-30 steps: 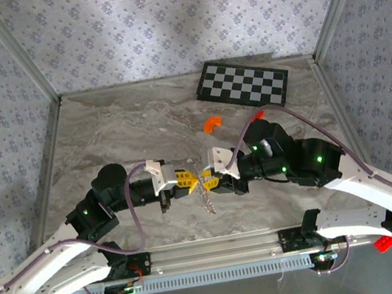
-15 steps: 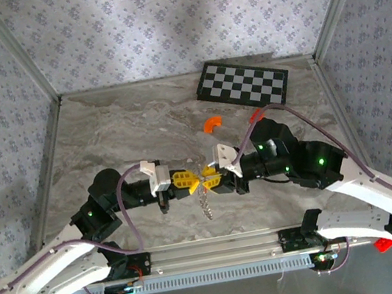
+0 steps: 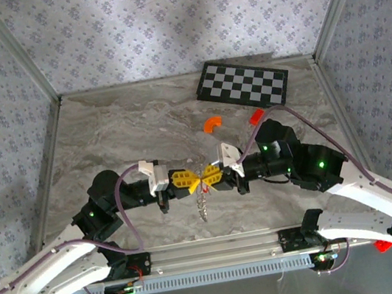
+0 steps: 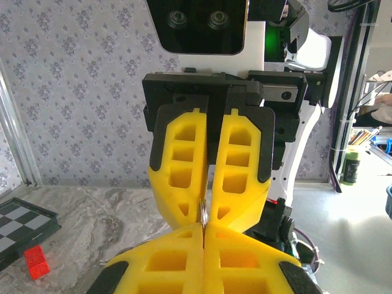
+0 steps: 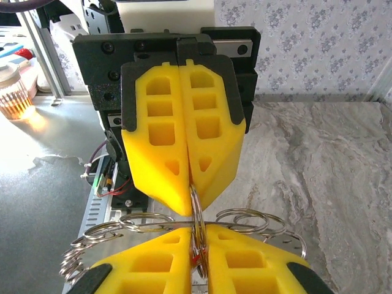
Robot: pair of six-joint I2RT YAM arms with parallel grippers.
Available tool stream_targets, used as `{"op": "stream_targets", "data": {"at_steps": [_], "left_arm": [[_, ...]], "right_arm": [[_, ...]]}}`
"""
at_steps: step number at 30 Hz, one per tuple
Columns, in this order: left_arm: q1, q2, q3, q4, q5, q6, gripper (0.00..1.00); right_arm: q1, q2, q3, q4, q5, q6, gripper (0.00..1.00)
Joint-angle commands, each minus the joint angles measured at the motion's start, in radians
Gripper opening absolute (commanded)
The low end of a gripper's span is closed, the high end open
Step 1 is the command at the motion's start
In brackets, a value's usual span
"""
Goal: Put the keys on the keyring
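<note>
Your left end effector [image 3: 195, 181] is clenched: in the right wrist view its yellow fingers [image 5: 184, 147] pinch a thin silvery ring of the keyring [image 5: 141, 225] at their tips. Your right end effector [image 3: 208, 178] meets it tip to tip above the worktop [image 3: 105, 139]. Its fingers [image 5: 245, 263] are pressed in on the same ring from the other side, with only a narrow slit between them in the left wrist view. A red speck [image 5: 195, 260] sits between those fingers by the ring, too small for you to tell whether it is a key. The rest of the keyring spreads sideways in wire loops just behind the pinch, and from above a short length of it hangs down below the two tips. Farther back on the worktop lie an orange arc piece [image 3: 212, 123] and a red brick [image 3: 256, 116], near each other, and behind them a checkered board [image 3: 243, 83] near the back wall.
</note>
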Motion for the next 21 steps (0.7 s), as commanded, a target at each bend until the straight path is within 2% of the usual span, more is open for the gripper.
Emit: {"op": "stream_targets", "data": {"at_steps": [1,5,9,14,21], "left_arm": [[0.003,-0.023,0.021,0.048,0.020,0.001,0.00],[0.003,-0.015,0.049,-0.033,0.013,0.038,0.00],[0.003,0.004,0.116,-0.236,-0.027,0.117,0.00],[0.003,0.010,0.177,-0.415,-0.099,0.180,0.17],[0.003,0.048,0.258,-0.567,-0.165,0.236,0.25]], "right_arm": [[-0.008,-0.017,-0.010,0.034,-0.024,0.019,0.11],[-0.012,-0.022,-0.021,0.049,-0.021,0.017,0.01],[-0.013,-0.018,0.000,0.008,-0.007,-0.002,0.00],[-0.007,0.002,0.046,-0.085,0.036,-0.033,0.00],[0.057,0.092,0.171,-0.277,0.216,-0.130,0.00]]}}
